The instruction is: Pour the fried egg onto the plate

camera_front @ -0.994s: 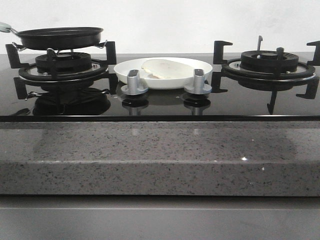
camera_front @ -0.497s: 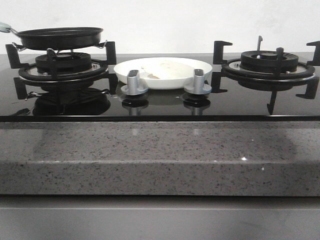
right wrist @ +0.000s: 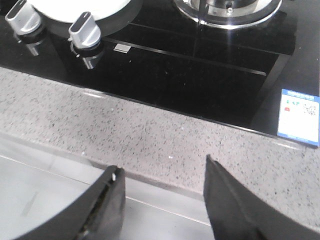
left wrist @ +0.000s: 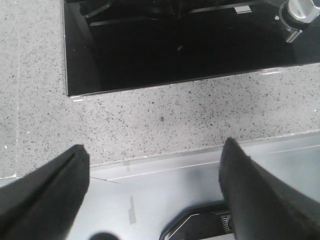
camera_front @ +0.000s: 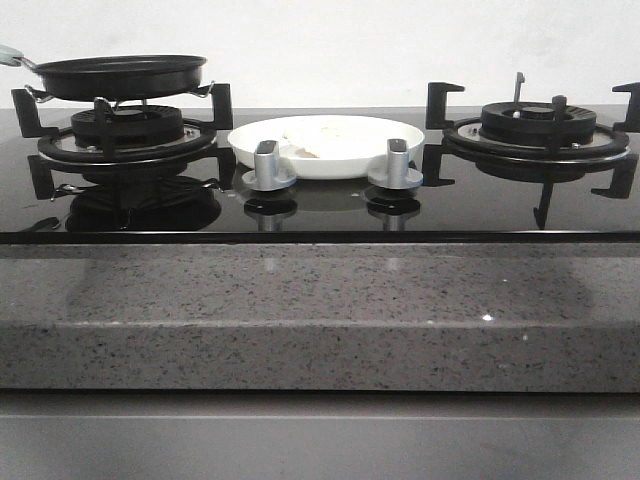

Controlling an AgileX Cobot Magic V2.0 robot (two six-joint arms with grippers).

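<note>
The white plate (camera_front: pixel 400 140) sits on the black hob between the two burners, behind the two knobs. The fried egg (camera_front: pixel 325 133) lies flat in it, pale cream with a browned bit at its front edge. The black frying pan (camera_front: pixel 120 75) rests on the left burner with nothing showing in it from this angle. My left gripper (left wrist: pixel 154 145) is open and empty over the counter's front edge. My right gripper (right wrist: pixel 161 164) is open and empty there too, with the plate's rim (right wrist: pixel 100 10) beyond it. Neither gripper shows in the front view.
Two silver knobs (camera_front: pixel 268 165) (camera_front: pixel 397 163) stand in front of the plate. The right burner (camera_front: pixel 537 125) has black pan supports. A speckled grey stone counter (camera_front: pixel 320 310) runs along the front. A blue and white sticker (right wrist: pixel 299 116) is on the hob's right corner.
The egg stood raised above the plate's rim a second ago and has settled flat into the plate. The pan has stayed on the left burner.
</note>
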